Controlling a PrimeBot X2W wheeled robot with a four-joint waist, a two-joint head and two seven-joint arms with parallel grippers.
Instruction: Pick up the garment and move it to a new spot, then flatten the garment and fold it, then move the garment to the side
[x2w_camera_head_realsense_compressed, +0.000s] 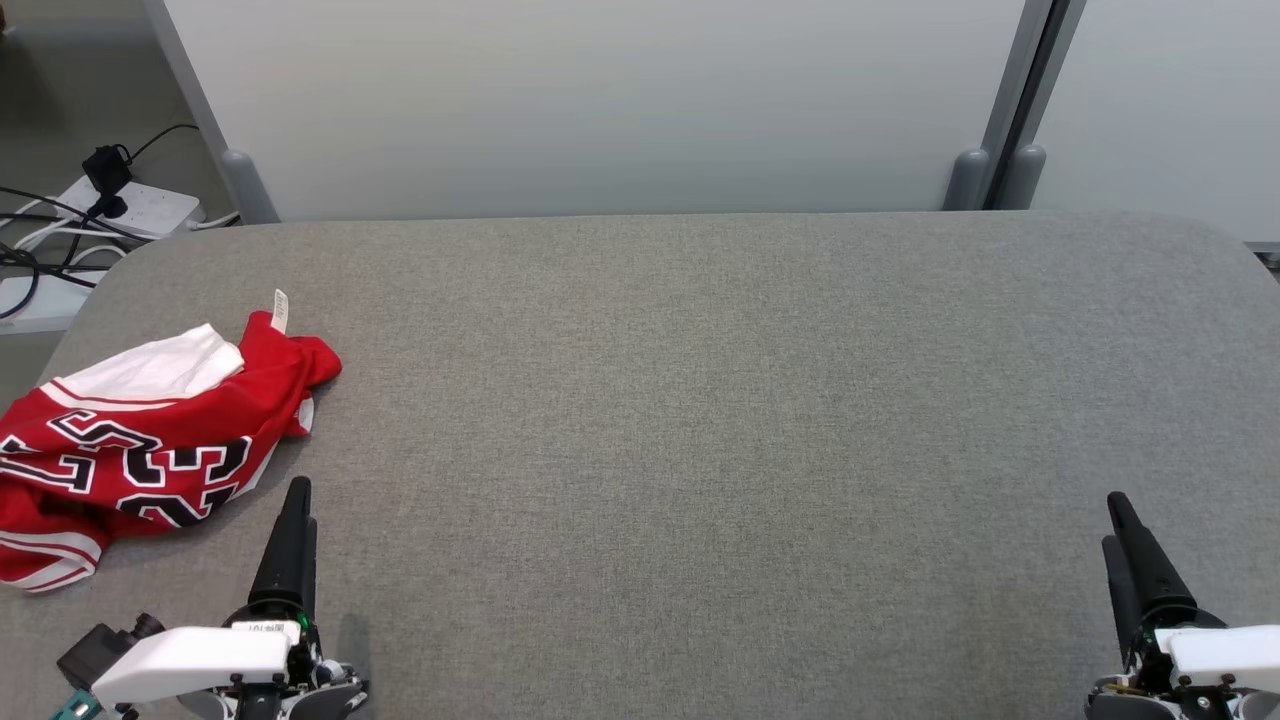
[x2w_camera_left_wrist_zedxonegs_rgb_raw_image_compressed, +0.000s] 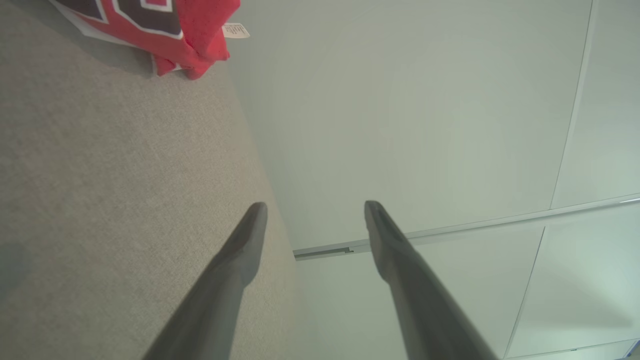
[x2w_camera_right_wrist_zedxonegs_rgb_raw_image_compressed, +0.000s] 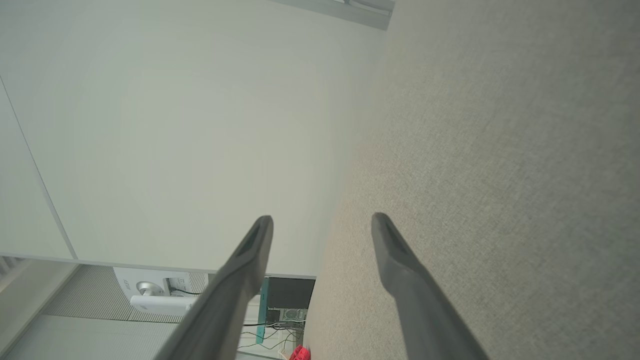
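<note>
Left gripper (x2w_camera_head_realsense_compressed: 298, 492) and right gripper (x2w_camera_head_realsense_compressed: 1116, 505), smooth dark tapered fingers spread apart and empty, sit over the near edge of the grey, finely woven table (x2w_camera_head_realsense_compressed: 700, 400). A crumpled red-and-white garment (x2w_camera_head_realsense_compressed: 150, 450) lies at its left edge.

Left fingers (x2w_camera_left_wrist_zedxonegs_rgb_raw_image_compressed: 247, 240) spread wide, right fingers (x2w_camera_right_wrist_zedxonegs_rgb_raw_image_compressed: 255, 250) likewise

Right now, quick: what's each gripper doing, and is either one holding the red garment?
Left gripper: open, holding nothing; the garment lies apart from it.
Right gripper: open, holding nothing.
</note>
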